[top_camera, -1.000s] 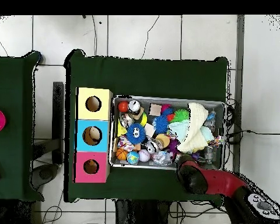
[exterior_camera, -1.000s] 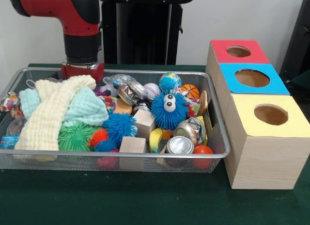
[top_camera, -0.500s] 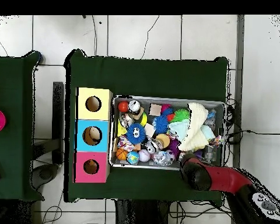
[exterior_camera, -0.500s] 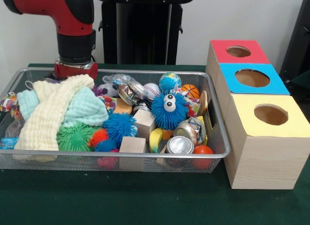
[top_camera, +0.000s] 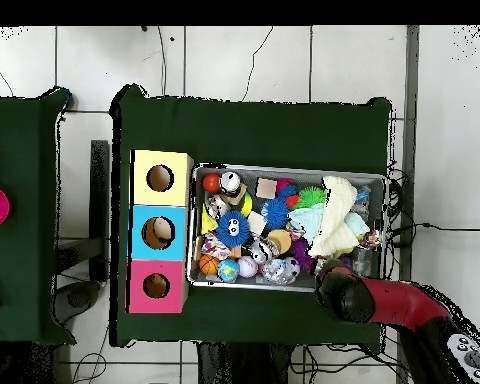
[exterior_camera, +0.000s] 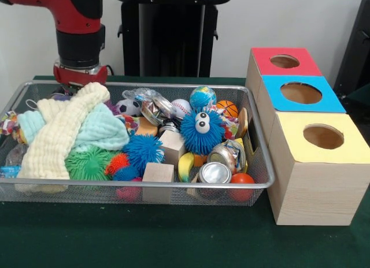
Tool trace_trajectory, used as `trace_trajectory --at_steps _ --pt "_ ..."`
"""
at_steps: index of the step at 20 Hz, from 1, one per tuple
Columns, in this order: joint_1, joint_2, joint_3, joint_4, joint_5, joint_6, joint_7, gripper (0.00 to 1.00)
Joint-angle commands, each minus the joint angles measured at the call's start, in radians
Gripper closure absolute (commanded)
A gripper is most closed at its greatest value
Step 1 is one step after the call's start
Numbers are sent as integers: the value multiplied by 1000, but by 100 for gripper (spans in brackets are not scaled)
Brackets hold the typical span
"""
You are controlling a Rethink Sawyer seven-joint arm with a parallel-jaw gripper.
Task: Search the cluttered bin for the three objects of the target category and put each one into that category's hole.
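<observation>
Bin (exterior_camera: 263, 164) | silver wire mesh, crammed with toys | claw state: cannot tell

Red arm (top_camera: 384, 300) (beside bin (top_camera: 289, 168))

- One wire mesh bin (exterior_camera: 263, 164) stands on the desk, toward its left side in the front view.
- Three wooden boxes line the right edge: one red-topped (exterior_camera: 286, 61), one blue-topped (exterior_camera: 300, 93), one yellow-topped (exterior_camera: 322, 137), each with one round hole.
- Two plain wooden cubes (exterior_camera: 158, 173) show in the bin.
- One fuzzy blue ball with googly eyes (exterior_camera: 202, 131).
- Two metal cans (exterior_camera: 214, 173).
- Two cloths: one pale yellow (exterior_camera: 58, 135), one mint (exterior_camera: 103, 128).
</observation>
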Motion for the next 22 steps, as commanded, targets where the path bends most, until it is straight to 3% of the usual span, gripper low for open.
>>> trace_trajectory --at_steps 1,11,15,17,22 --pt "7 -107 119 -149 46 154 -109 100" --pt "78 -154 75 -126 50 114 17 100" --pt "134 -117 32 -131 53 -91 152 100" --pt "152 -80 40 -161 55 -165 162 100" --pt "212 -56 -11 -173 122 -236 202 100"
